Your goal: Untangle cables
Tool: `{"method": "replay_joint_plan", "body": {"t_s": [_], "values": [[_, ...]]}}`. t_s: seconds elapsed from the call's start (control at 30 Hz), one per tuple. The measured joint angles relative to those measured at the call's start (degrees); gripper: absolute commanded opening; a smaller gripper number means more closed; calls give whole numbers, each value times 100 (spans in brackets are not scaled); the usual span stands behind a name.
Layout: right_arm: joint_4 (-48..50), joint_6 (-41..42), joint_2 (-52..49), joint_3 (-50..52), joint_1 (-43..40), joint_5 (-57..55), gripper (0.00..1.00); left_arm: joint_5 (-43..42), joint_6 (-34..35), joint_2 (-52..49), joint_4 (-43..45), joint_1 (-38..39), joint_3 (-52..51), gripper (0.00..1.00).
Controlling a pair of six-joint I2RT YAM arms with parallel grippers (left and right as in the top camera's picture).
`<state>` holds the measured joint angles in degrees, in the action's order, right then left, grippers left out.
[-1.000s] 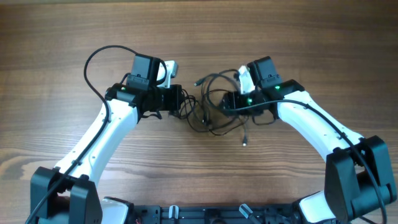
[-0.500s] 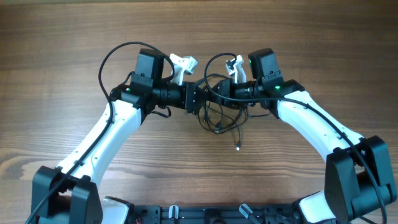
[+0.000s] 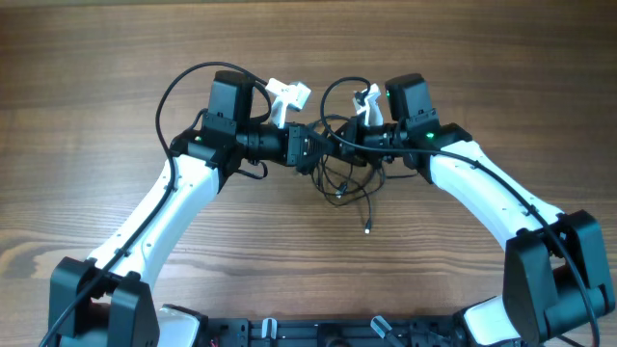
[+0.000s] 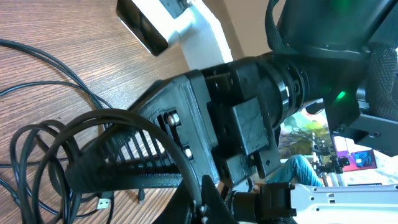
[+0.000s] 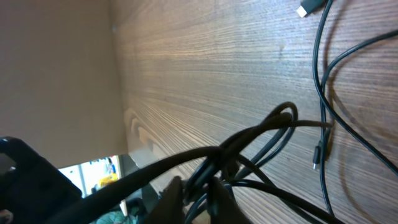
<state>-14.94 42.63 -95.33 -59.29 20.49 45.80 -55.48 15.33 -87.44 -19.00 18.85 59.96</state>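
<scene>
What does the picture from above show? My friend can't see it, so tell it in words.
The robot's left end effector and right end effector meet at a tangle of thin black cables over a wooden table. One plug end lies loose nearer the robot's base.

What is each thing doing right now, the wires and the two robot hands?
cables: tangled in one bunch, gripped by the left gripper.
left gripper: jaws shut on the cables.
right gripper: jaws part open around the cables.
loose plug: free, plugged into nothing.
</scene>
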Motion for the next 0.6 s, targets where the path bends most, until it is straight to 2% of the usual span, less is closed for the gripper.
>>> {"method": "replay_joint_plan", "body": {"t_s": [0.27, 0.37, 0.53, 0.6], "values": [[50, 197, 0, 0, 0, -87, 19, -17, 48, 0, 133, 0, 0, 4], [48, 334, 0, 0, 0, -96, 4, -39, 138, 0, 219, 0, 0, 4], [-22, 619, 0, 0, 0, -114, 4, 11, 155, 0, 210, -11, 0, 4], [-328, 603, 0, -4, 2, -210, 4, 354, 173, 0, -142, -72, 9, 4]]}}
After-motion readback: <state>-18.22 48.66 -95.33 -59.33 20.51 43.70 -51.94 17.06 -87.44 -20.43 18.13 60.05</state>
